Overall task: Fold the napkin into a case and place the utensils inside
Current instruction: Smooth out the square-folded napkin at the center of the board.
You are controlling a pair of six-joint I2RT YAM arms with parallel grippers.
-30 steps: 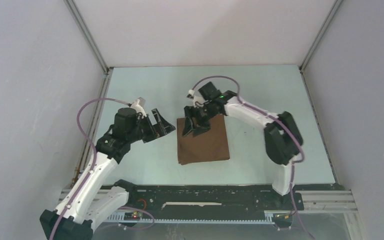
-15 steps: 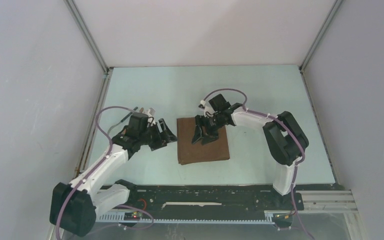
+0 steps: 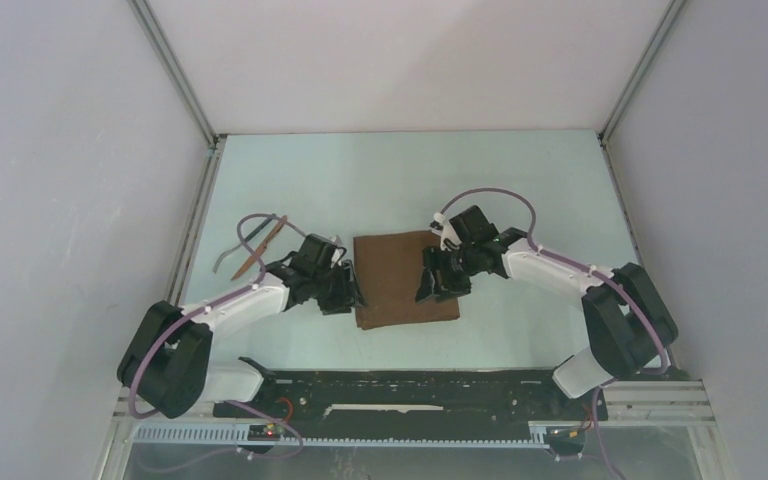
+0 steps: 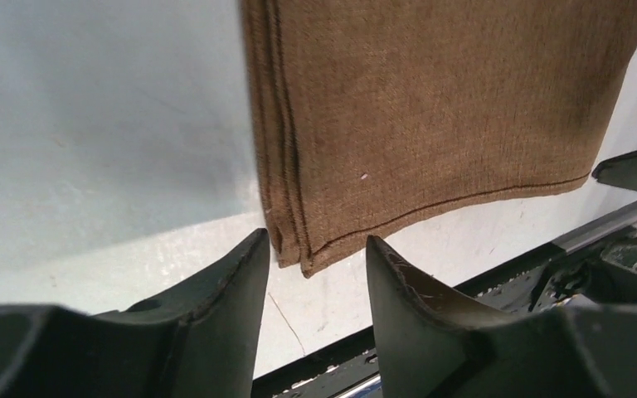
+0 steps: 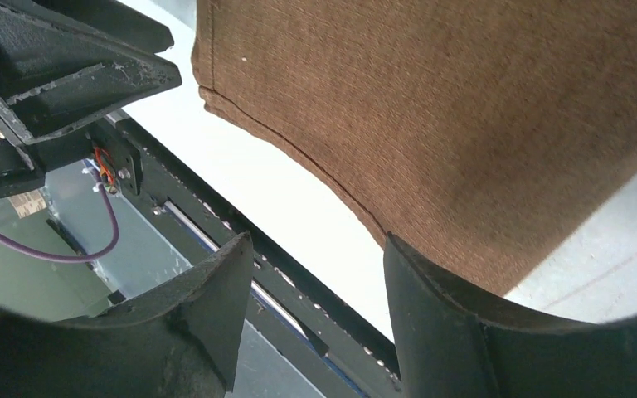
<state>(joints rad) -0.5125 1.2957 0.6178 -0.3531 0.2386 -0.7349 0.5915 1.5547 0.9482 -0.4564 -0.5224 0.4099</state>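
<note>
brown cloth, folded down to a fat rectangle, sits dead centre of the top view. that's the napkin, lying flat on the pale table. its long side runs left to right across the frame, only a bit longer than it is wide, so to my eye it's not a case yet.

my left gripper is right at the napkin's lower left corner. in the left wrist view that corner pokes in just beyond the gap between my fingertips, stacked layers showing along the edge, nothing pinched. hand's spread, empty.

my right gripper hangs over the lower right part of the cloth. it's spread too, with nothing in it. from its wrist view the cloth fills the upper frame and its hemmed edge runs diagonally above my fingertips.

both forearms are stretched low and angled inward, one on each side.

the utensils lie close together at middle left, past my left elbow, so the left arm is the nearer one for those. i reckon another fold comes first, and the left corner is the one lined up for grabbing.
</note>
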